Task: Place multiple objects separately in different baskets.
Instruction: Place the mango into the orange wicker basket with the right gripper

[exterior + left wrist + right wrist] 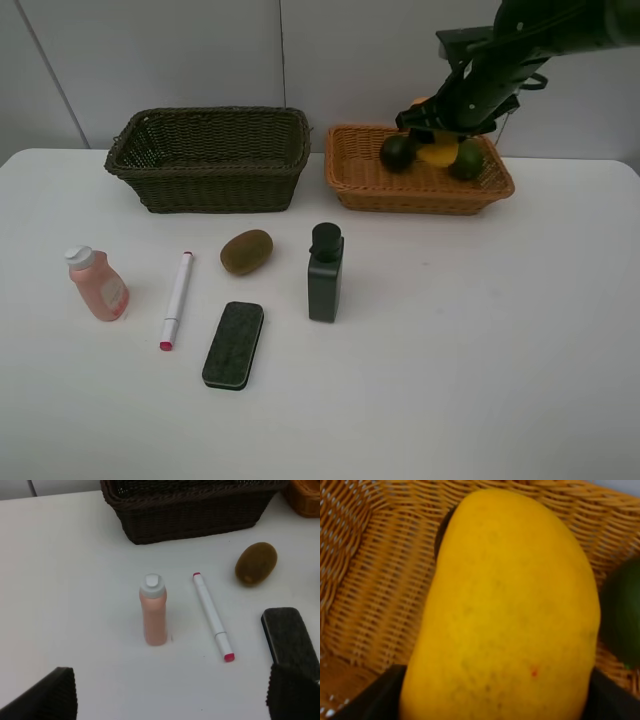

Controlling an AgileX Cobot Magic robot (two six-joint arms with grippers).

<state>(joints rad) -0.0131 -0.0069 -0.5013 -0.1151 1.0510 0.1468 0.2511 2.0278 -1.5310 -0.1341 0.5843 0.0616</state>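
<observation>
Eraser (233, 345), marker (177, 300), kiwi (246, 251), pink bottle (98, 285), grey bottle (325, 272): unsorted, I note; right hand (437, 142) clamps mango (510, 610) over orange basket (420, 196), left hand (170, 700) spread, empty.

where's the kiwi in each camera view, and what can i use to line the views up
Exterior high: the kiwi lies in front of the dark basket, between the white marker and the grey bottle.
Left wrist: the kiwi lies between the eraser and the dark basket.
Right wrist: not in it.
Shared landmark: the orange-tan basket.
</observation>
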